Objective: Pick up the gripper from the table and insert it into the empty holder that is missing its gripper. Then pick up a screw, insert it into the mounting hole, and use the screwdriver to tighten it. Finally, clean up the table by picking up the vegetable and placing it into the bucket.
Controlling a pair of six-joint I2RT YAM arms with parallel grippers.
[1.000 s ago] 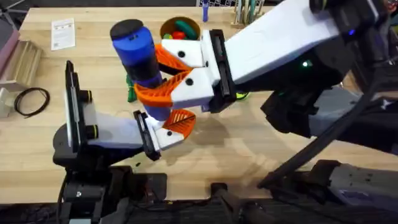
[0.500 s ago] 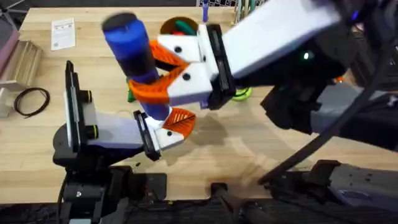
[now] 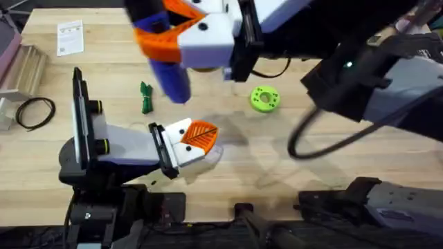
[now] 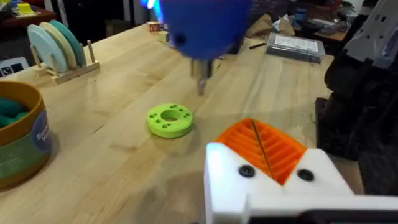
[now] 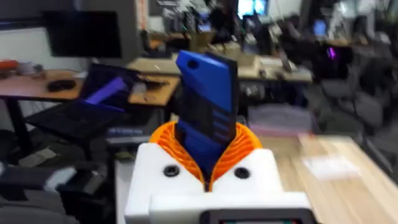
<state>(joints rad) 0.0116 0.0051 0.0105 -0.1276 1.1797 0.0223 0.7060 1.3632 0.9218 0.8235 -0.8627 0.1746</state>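
My right gripper (image 3: 166, 38) is raised high over the far side of the table, shut on the blue screwdriver (image 3: 169, 72). In the right wrist view the screwdriver (image 5: 205, 118) sits between the orange pads (image 5: 239, 146). From the left wrist its metal bit (image 4: 200, 79) hangs above the wood, clear of my left gripper (image 4: 258, 134). The left gripper (image 3: 201, 135) rests low near the table's middle, its orange tips pressed together, shut on nothing. The vegetable (image 3: 145, 97) lies to its far left. The bucket (image 4: 18, 143) stands on the table. The gripper piece is fitted in its holder on my left arm, with the screw in place.
A lime green ring disc (image 3: 264, 98) lies right of centre, also the disc (image 4: 169, 119). A black cable loop (image 3: 34, 111), a paper card (image 3: 69, 36) and a wooden rack (image 3: 28, 62) occupy the left side. A plate rack (image 4: 59, 46) stands behind the bucket.
My right arm has lifted the screwdriver up and away from the left gripper toward the far edge, uncovering the vegetable and the green disc. The left arm has stayed put.
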